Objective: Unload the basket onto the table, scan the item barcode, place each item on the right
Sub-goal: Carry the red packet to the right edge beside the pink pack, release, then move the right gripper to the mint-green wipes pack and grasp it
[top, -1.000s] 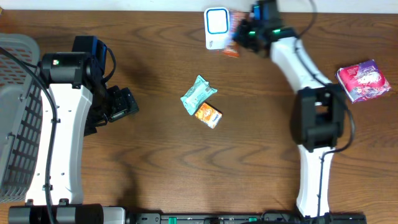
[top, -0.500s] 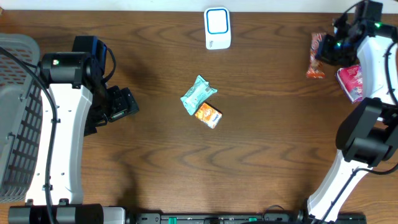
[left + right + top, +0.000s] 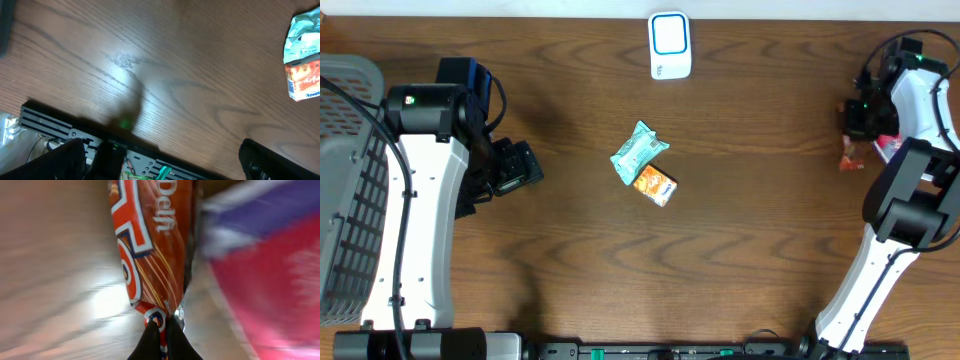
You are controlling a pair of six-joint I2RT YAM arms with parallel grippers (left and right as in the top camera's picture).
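The left claw (image 3: 517, 167) gapes wide, fingers (image 3: 62, 160) spread far apart, its arm (image 3: 420, 220) bent sharply behind it. The right claw (image 3: 160, 336) is pinched tight on a red wrapper (image 3: 152, 255) just ahead of its tips, right arm (image 3: 880, 260) reaching far out.

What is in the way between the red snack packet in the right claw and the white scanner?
Nothing visible. The right claw is shut on the red snack packet at the far right; only bare table lies between it and the white scanner. The teal packet and orange carton sit mid-table, off that path.
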